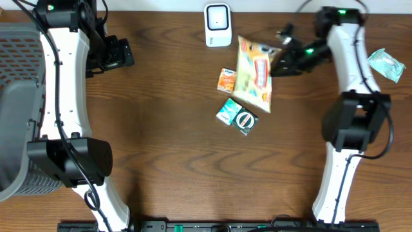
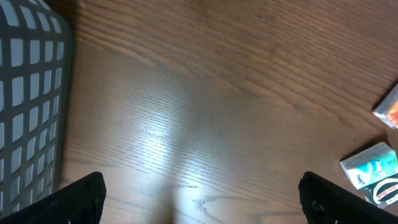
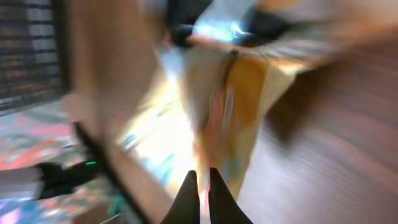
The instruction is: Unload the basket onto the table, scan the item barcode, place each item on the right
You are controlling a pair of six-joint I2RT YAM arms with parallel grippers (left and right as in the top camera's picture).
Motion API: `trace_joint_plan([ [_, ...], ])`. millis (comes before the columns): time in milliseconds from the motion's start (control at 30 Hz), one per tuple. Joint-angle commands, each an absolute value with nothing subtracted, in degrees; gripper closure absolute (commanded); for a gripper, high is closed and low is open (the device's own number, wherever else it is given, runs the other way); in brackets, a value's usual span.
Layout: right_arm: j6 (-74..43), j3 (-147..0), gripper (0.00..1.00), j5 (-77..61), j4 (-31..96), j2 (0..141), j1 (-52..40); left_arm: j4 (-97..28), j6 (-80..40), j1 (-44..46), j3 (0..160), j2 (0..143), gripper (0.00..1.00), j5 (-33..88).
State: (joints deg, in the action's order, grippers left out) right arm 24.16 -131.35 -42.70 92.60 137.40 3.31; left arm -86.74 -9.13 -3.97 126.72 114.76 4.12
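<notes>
1. Two arms, one busy. R fingers (image 1: 277, 63) are clenched, apparently on the edge of the snack bag (image 1: 253, 71). Bag sits just below-right of the scanner (image 1: 217, 24) and looks tilted up off the tabletop (image 1: 161, 129).
2. L fingers (image 1: 123, 55) released, spread wide, nothing btwn them. They're parked well left of scanner, by the basket (image 1: 16, 96).
3. Risk: the pinch is on thin film only, so the bag could slip or swing. It would drop onto the small stuff below the scanner: orange pkt (image 1: 226, 80), teal pkt (image 1: 226, 111), black pkt (image 1: 245, 121).
4. Risk: floppy bag folds or glares, or the code faces away from scanner, so no read.
5. Risk: bag or R arm comes in too close and knocks scanner over.
6. Hard to see: R wrist cam is all motion blur, so can't confirm how much bag is in the pinch.
7. Barcode not visible in any view, and can't tell which face carries it.
8. Basket is cut off at frame edge. Second teal pkt (image 1: 385, 64) sits far right of scanner, label unreadable.
</notes>
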Motion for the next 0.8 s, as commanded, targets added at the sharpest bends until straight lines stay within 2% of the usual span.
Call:
trace_joint_plan([
  [0, 23.7, -131.4, 0.98, -30.5, 91.2, 136.0, 6.6, -86.9, -8.8, -4.2, 126.9, 115.1, 0.02, 3.6],
  [133, 12.7, -131.4, 0.91, -23.9, 88.0, 136.0, 8.6, -86.9, -8.8, -4.2, 126.9, 115.1, 0.02, 3.6],
  [267, 12.1, -131.4, 0.87, -28.8, 88.6, 136.0, 7.7, -86.9, -8.8, -4.2, 126.9, 115.1, 0.02, 3.6],
  [433, 12.1, -131.6, 0.89, -29.0, 88.7, 135.9, 3.1, -86.9, -8.8, -4.2, 126.9, 115.1, 0.02, 3.6],
  [500, 12.0, -132.3, 0.86, -29.0, 88.8, 135.5, 1.6, -86.9, -8.8, -4.2, 126.9, 115.1, 0.02, 3.6],
  [567, 11.0, -133.3, 0.76, -29.0, 88.7, 134.4, -0.3, -86.9, -8.8, -4.2, 126.9, 115.1, 0.02, 3.6],
  [633, 10.0, -133.3, 0.54, -28.1, 88.6, 133.4, -1.9, -86.9, -8.8, -4.2, 126.9, 115.1, 0.02, 3.6],
  [667, 8.9, -133.3, 0.47, -26.5, 88.5, 133.1, -2.9, -86.9, -8.8, -4.2, 126.9, 115.1, 0.02, 3.6],
  [767, 0.2, -133.2, 0.17, -13.2, 87.2, 133.4, -7.6, -86.9, -8.8, -4.2, 126.9, 115.1, 0.02, 3.6],
])
